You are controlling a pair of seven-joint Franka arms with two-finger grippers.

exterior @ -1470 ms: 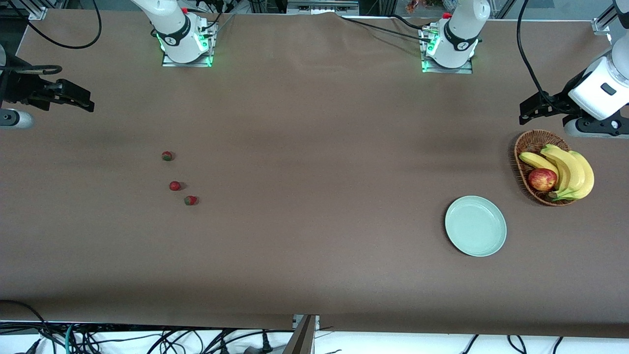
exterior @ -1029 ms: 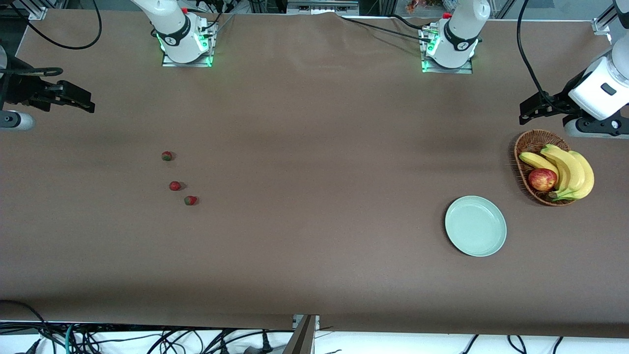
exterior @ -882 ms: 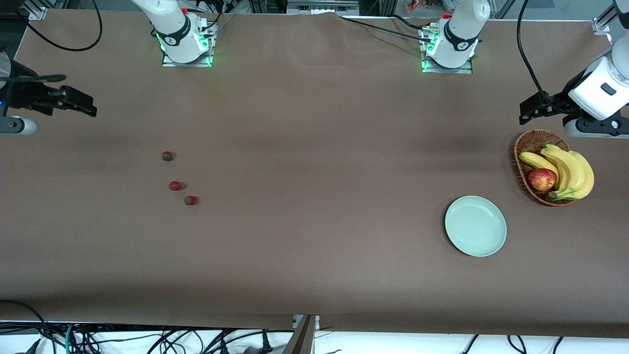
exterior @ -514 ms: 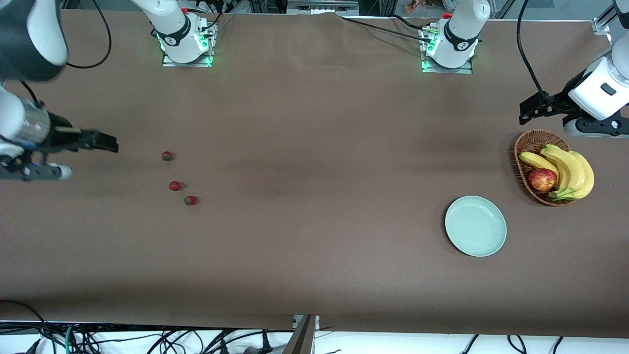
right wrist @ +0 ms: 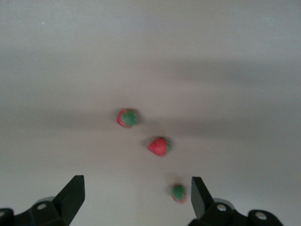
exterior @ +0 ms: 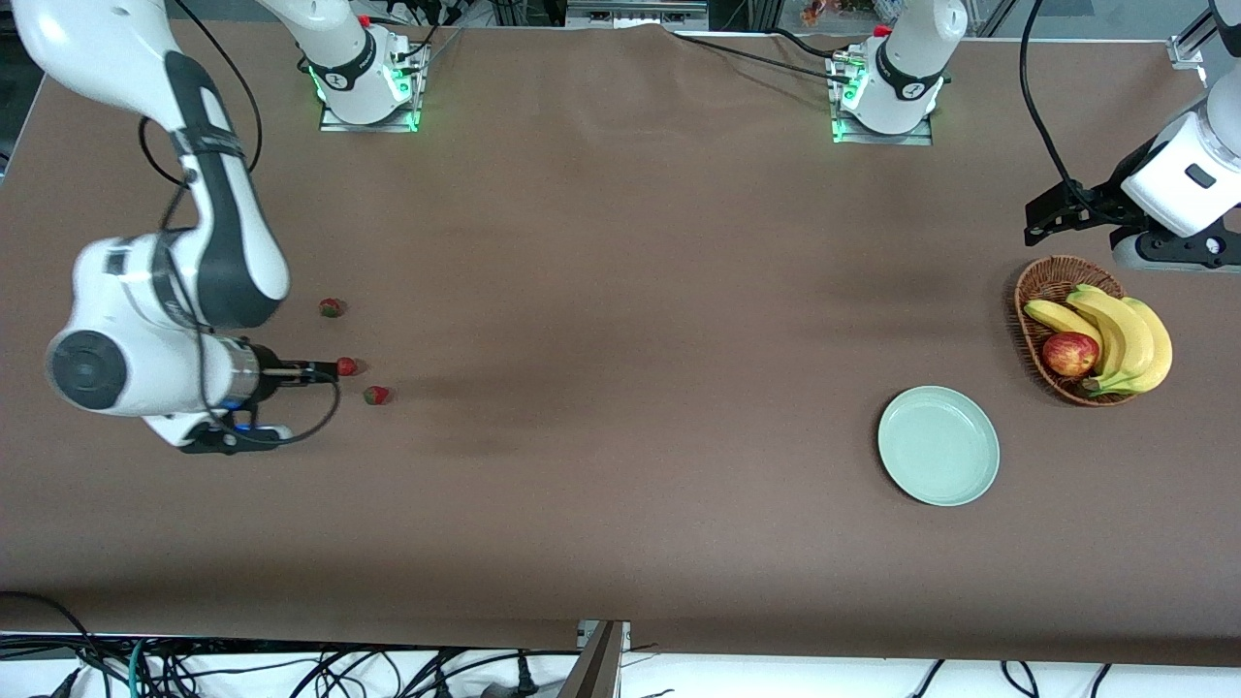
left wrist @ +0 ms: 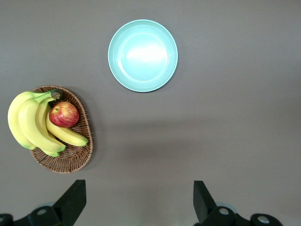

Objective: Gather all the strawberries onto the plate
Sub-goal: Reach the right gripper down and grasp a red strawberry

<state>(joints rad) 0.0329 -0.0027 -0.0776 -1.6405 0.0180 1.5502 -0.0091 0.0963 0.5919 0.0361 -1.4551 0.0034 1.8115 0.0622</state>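
Right gripper (right wrist: 134,195), fingers spread, over three strawberries (exterior: 346,366) for pickup; left gripper (left wrist: 138,202), spread, waits near basket (exterior: 1037,291) beside empty plate (exterior: 938,446)

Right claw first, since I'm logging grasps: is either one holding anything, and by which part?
Nothing is held. The right claw is open over the three strawberries on the table; the left claw waits open near the basket.

A: What lies below the left gripper (left wrist: 136,202)?
B: The bare brown table (left wrist: 225,117).
A: And beside it?
B: A wicker basket (left wrist: 70,155) holding bananas (left wrist: 30,125) and an apple (left wrist: 64,114), apart from the plate. Both fingertips (left wrist: 73,200) stand spread wide.
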